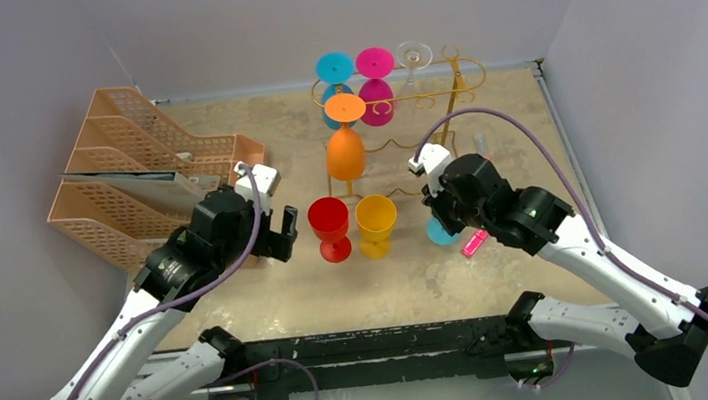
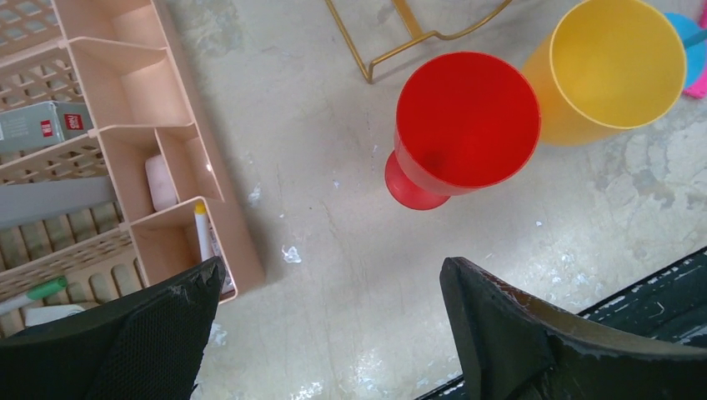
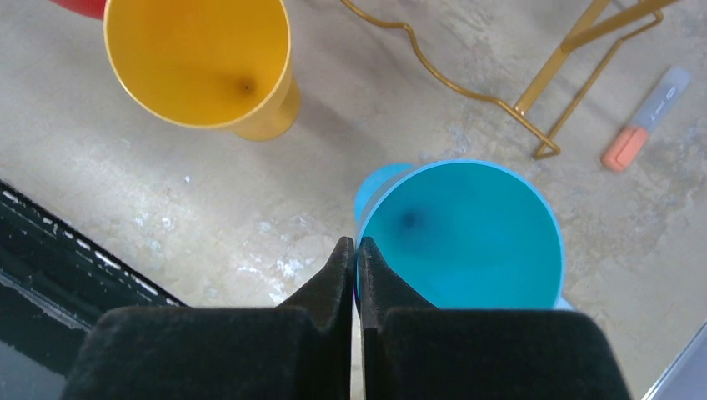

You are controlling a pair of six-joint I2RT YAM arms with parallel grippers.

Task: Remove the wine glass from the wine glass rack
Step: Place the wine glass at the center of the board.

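Note:
The gold wire wine glass rack (image 1: 458, 75) stands at the back of the table. A blue (image 1: 335, 66), a magenta (image 1: 375, 62), a clear (image 1: 413, 53) and an orange wine glass (image 1: 346, 153) hang upside down from it. A red glass (image 1: 329, 221) and a yellow glass (image 1: 375, 220) stand upright on the table. My left gripper (image 2: 332, 271) is open and holds nothing, just left of the red glass (image 2: 467, 121). My right gripper (image 3: 356, 243) is shut, its tips pinching the left rim of a teal glass, held upright above the table.
Peach mesh file trays (image 1: 126, 176) holding papers and pens sit at the left, close to my left gripper. A pink marker (image 1: 474, 243) lies by the teal glass and an orange-capped marker (image 3: 646, 121) lies right of the rack's foot (image 3: 534, 92). The table's black front edge (image 1: 366, 344) runs below.

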